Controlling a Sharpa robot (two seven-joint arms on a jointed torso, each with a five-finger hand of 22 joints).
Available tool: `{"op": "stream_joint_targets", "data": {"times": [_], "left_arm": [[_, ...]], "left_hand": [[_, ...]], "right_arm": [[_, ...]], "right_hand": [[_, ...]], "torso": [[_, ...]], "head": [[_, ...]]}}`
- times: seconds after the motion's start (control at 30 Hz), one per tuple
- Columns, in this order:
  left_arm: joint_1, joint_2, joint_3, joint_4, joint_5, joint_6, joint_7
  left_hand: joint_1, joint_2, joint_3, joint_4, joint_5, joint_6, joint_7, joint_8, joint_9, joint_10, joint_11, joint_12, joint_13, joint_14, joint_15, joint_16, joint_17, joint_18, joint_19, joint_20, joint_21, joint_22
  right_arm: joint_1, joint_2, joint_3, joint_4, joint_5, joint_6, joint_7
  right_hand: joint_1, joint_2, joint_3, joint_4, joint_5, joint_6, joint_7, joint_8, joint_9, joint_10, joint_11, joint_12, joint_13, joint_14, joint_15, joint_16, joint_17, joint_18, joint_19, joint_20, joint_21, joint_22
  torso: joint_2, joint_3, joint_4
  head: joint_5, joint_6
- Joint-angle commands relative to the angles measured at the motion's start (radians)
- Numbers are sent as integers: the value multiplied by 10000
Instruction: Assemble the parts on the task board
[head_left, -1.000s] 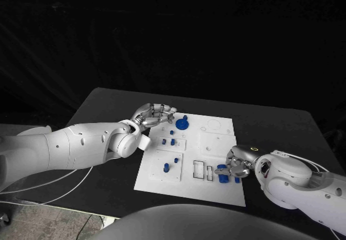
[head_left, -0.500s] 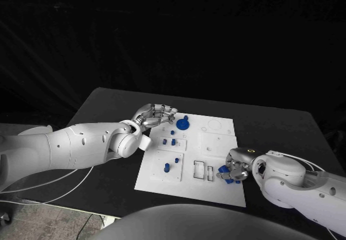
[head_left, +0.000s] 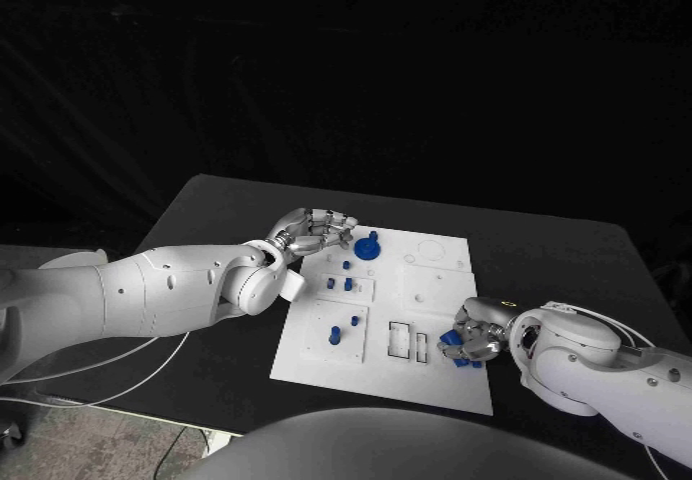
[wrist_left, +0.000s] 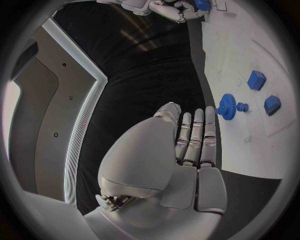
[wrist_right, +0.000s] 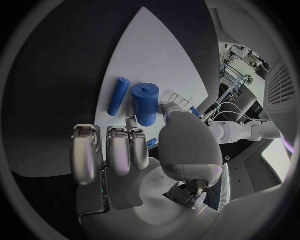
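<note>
Parts (head_left: 459, 352) are touched by the right hand (head_left: 473, 340) at the task board (head_left: 378, 368)'s near right edge; a grip is likely. Left hand (head_left: 310, 233), curled and empty, is held over the far left edge beside the gear (head_left: 365, 246).

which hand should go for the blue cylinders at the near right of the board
Right, likely. The right hand already sits over the blue cylinders; the left hand is at the task board's far left corner, beside the blue gear.
</note>
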Motion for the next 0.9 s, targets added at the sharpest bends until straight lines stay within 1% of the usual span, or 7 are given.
{"op": "stream_joint_targets", "data": {"times": [0.03,0.1,0.23,0.4,0.67,0.8,0.9], "left_arm": [[-10,41,8,-7,37,196,37],[-13,57,8,-19,37,196,34],[-17,92,8,-40,37,199,21],[-19,117,8,-57,37,195,-2],[-19,127,8,-65,37,199,-22],[-20,143,8,-89,37,206,-26],[-21,166,8,-106,37,219,-33]], "left_hand": [[16,76,68,-11,27,-74,-22,63,-13,-12,81,40,-16,-20,17,29,-13,-24,-58,-16,37,9],[16,76,68,-11,27,-74,-22,63,-13,-12,81,40,-16,-20,17,29,-13,-24,-58,-16,37,9],[16,76,68,-11,27,-74,-22,63,-13,-12,81,40,-16,-20,17,29,-13,-24,-58,-16,37,9],[17,84,79,-13,27,-79,-15,72,-19,-10,91,43,-27,-25,24,30,-18,-28,-71,-16,40,28],[17,84,79,-13,27,-79,-15,72,-19,-10,91,43,-27,-25,24,30,-18,-28,-71,-16,40,28],[16,87,82,-14,27,-79,-12,77,-21,-8,94,44,-31,-27,25,30,-20,-30,-76,-16,40,35],[16,88,84,-14,26,-79,-10,80,-22,-7,96,46,-34,-29,26,30,-22,-31,-79,-17,41,40]], "right_arm": [[54,-60,-69,105,1582,-408,202],[206,-108,-66,194,1895,-438,167],[581,-189,-62,422,2612,-412,16],[853,-133,-61,561,3561,-218,-240],[920,221,-62,297,4016,158,-537],[896,422,-62,149,4054,236,-638],[856,602,-62,42,4068,325,-735]], "right_hand": [[343,501,1189,-1062,-60,117,-84,-19,-217,1031,-44,38,2632,825,-11,30,1409,-160,754,-19,24,2351],[263,514,1231,-1048,-145,106,-80,-55,-205,1031,-43,38,2632,822,3,22,1389,-158,750,-10,15,2346],[44,565,1315,-1040,-855,65,-50,-219,-213,1031,-18,38,2632,821,40,26,1388,-155,744,18,9,2341],[-268,637,1311,-961,-1673,-7,17,-464,-297,1031,36,38,2632,816,107,19,1361,-145,727,70,-27,2326],[-606,743,1208,-916,-2995,-69,120,-795,-412,1031,116,38,2632,792,196,-31,1256,-126,692,161,-95,2300],[-743,775,1133,-876,-3364,-64,149,-880,-431,1031,143,38,2632,786,219,-44,1229,-120,682,186,-115,2292],[-894,811,1028,-819,-3889,-49,170,-949,-440,1031,164,38,2632,777,240,-66,1184,-113,670,209,-139,2284]], "torso": [[-1,-2,2],[-7,-7,8],[0,-11,4],[8,-14,-8],[8,-8,-6],[20,-4,-19],[22,-5,-6]], "head": [[15,2],[-2,2],[-9,2],[10,2],[29,2],[26,2],[5,2]]}}
